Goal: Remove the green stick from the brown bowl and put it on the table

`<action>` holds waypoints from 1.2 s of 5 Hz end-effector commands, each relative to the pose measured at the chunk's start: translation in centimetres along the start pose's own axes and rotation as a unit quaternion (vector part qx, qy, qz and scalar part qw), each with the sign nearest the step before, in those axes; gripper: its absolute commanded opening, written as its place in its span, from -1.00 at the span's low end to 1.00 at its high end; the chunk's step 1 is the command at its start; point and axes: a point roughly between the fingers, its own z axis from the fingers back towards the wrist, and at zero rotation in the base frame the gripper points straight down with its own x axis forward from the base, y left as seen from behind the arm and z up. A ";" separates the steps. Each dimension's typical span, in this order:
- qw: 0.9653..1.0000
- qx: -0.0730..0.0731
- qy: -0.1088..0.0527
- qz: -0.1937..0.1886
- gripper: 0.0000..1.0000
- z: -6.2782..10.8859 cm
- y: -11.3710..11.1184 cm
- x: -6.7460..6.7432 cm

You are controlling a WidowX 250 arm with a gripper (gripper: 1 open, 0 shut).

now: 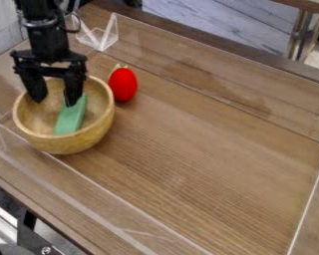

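The brown bowl [83,134] sits at the left of the table [202,149]. Inside it lies the green stick [72,118], leaning from the bowl's floor up toward the far rim. My black gripper [56,88] hangs open over the bowl's back half, its left finger well left of the stick's upper end and its right finger partly hiding that end. I cannot tell whether the fingers touch the stick. Nothing is held.
A red rounded object [123,82] rests on the table just right of the bowl's far rim. Clear acrylic walls [69,179] run along the table's edges, close to the bowl on the left and front.
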 end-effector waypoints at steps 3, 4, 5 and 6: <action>0.996 -0.009 -0.017 0.083 -1.00 -0.4 -1.7 0.7; 0.997 -0.010 -0.014 0.071 -1.00 -0.5 -2.6 0.0; 0.998 -0.012 -0.010 0.059 -1.00 -0.6 -3.8 -0.6; 0.997 -0.013 -0.010 0.075 -1.00 -0.8 -2.7 -1.1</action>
